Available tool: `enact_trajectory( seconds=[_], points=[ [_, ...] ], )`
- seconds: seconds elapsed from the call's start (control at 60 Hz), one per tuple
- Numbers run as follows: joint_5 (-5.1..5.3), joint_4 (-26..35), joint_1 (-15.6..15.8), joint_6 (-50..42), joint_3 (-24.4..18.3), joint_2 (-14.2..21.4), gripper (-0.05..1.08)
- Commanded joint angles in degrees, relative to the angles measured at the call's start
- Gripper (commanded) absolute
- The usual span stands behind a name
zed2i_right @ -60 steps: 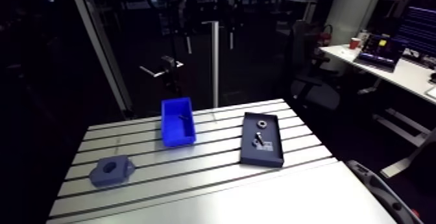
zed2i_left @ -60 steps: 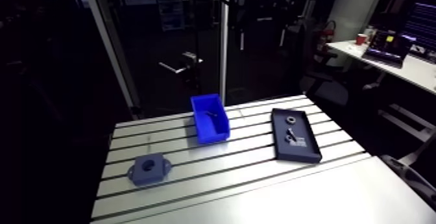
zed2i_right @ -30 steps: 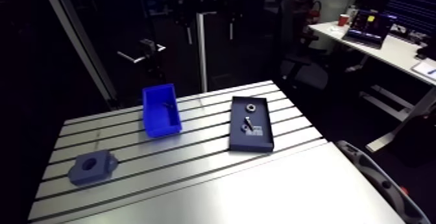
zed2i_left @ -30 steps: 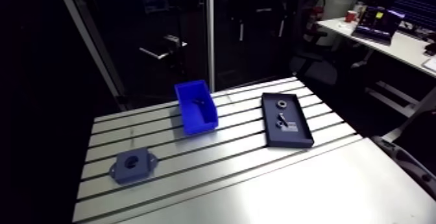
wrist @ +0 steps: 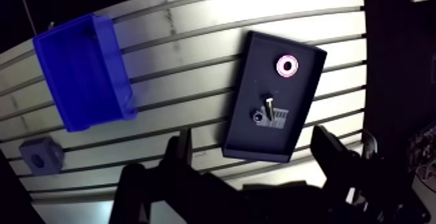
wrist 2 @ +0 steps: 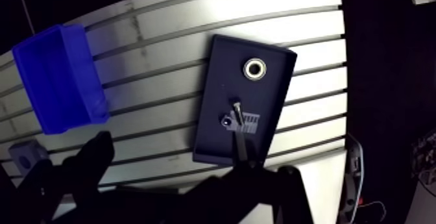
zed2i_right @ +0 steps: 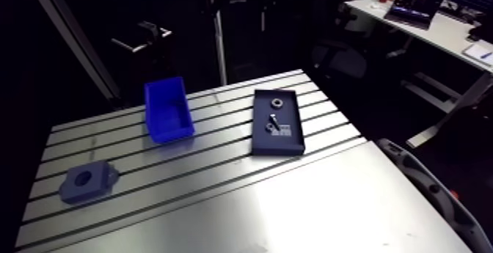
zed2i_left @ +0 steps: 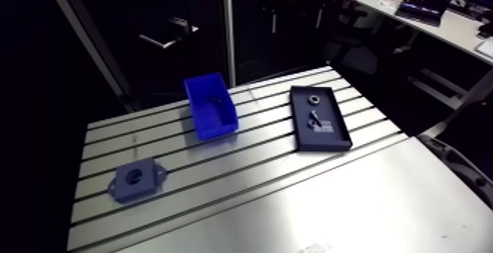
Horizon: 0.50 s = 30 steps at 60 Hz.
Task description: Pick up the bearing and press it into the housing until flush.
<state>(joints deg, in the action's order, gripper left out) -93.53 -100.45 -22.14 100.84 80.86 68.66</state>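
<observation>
The bearing (wrist: pixel 286 65), a small metal ring, lies at the far end of a dark tray (wrist: pixel 259 150) on the slotted table. The grey-blue housing (zed2i_left: pixel 135 180), a block with a round bore, sits near the table's left front in the arm view, far from the tray. My gripper (wrist: pixel 253 142) hovers high over the tray's near end, open, with nothing between its fingers (wrist: pixel 183 150). The arm view does not show the gripper.
A blue bin (zed2i_left: pixel 210 108) with a small dark part inside stands between housing and tray, toward the back. The tray also holds a bolt (wrist: pixel 267 103) and a small ribbed piece (wrist: pixel 279 117). A smooth plate (zed2i_left: pixel 352 212) covers the table's front.
The arm view has shifted and tipped further down over the table, so the camera moved. Bearing, tray, bin and housing lie where they were.
</observation>
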Motion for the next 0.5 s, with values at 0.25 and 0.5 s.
enact_trajectory(
  seconds=[0.25,0.5],
  points=[
    [0.16,-2.06,-5.54,2.70,1.32,-2.33,0.00],
    [0.15,-4.42,-6.70,3.79,2.77,-4.94,0.00]
  ],
)
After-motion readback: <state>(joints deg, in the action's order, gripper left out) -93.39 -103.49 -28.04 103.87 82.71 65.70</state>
